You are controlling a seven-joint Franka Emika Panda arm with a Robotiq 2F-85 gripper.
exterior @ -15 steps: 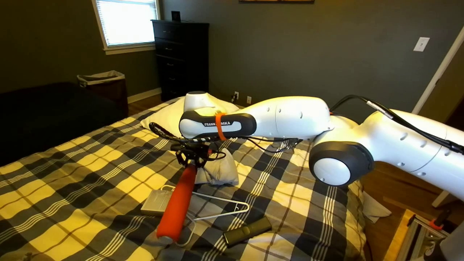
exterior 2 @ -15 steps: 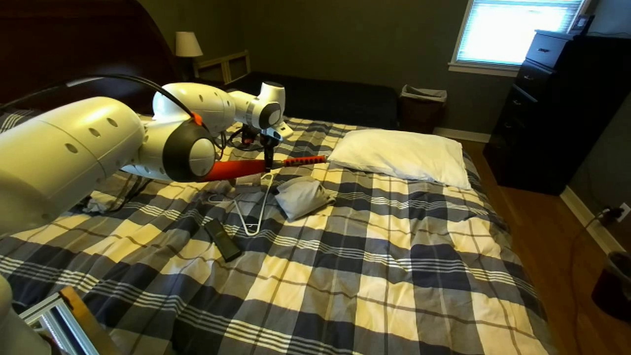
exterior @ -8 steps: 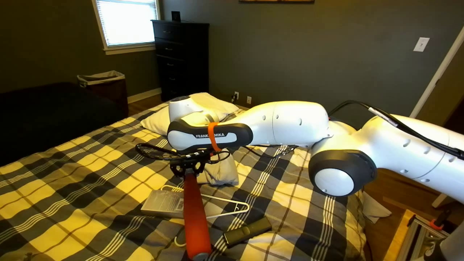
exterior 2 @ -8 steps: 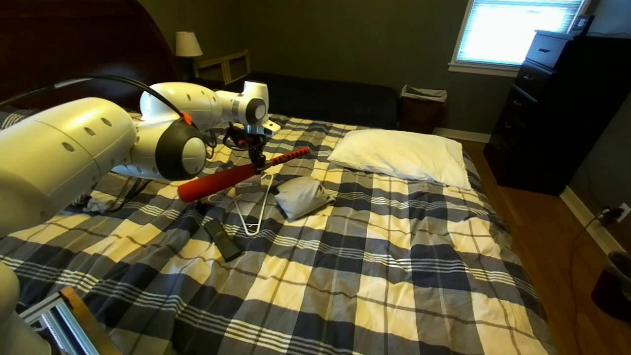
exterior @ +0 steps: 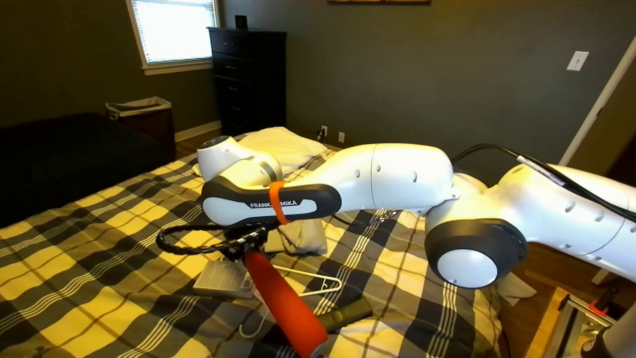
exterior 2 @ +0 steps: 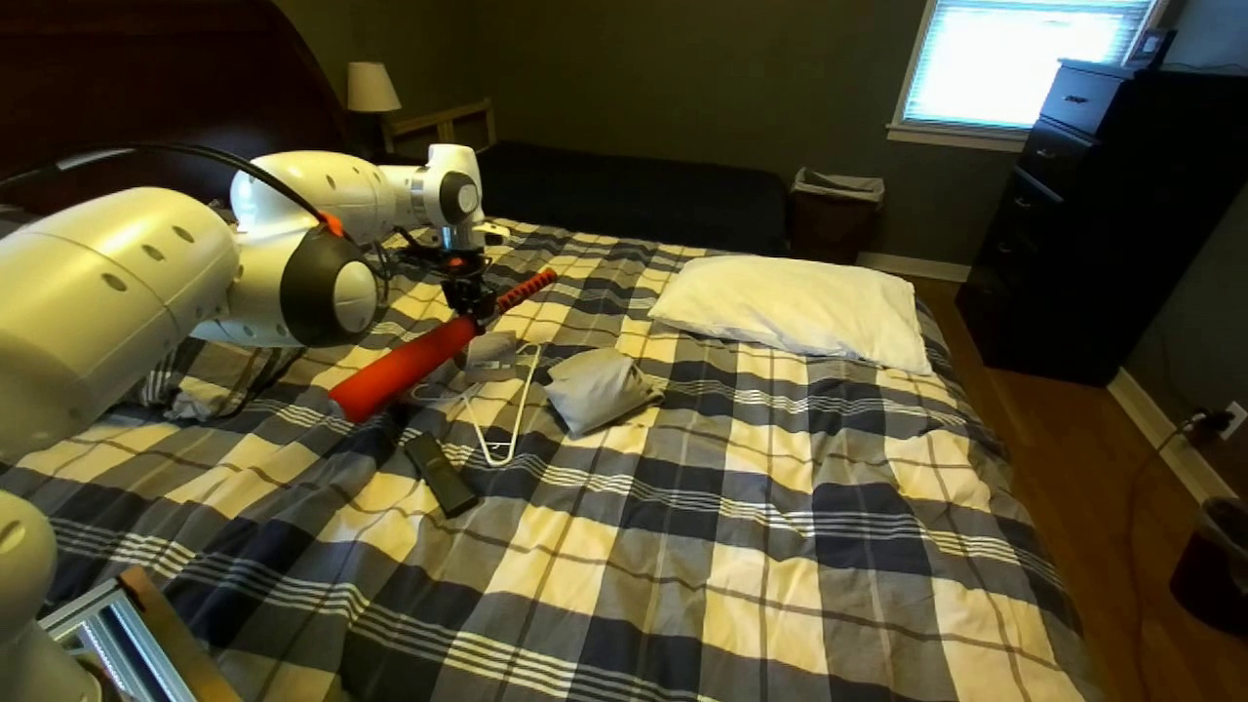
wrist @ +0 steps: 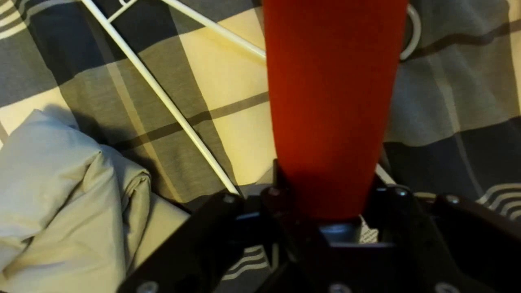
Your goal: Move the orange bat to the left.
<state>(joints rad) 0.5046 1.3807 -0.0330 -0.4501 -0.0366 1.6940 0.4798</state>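
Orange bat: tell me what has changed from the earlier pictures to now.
The hand, holding the orange bat throughout, has moved left in both exterior views. The bat has turned: its thick end has swung right in an exterior view, now partly hiding the dark oblong object. That object, the white hanger, grey cloth and pillow stayed put.

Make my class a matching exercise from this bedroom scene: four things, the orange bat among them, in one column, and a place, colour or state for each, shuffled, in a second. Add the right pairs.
Column one
1. orange bat
2. clothes hanger
3. folded cloth
4. chest of drawers

Column two
A. grey, lying on the bed
B. dark, standing near the window
C. held in the gripper
D. white, lying on the bed

Pairs: 1-C; 2-D; 3-A; 4-B
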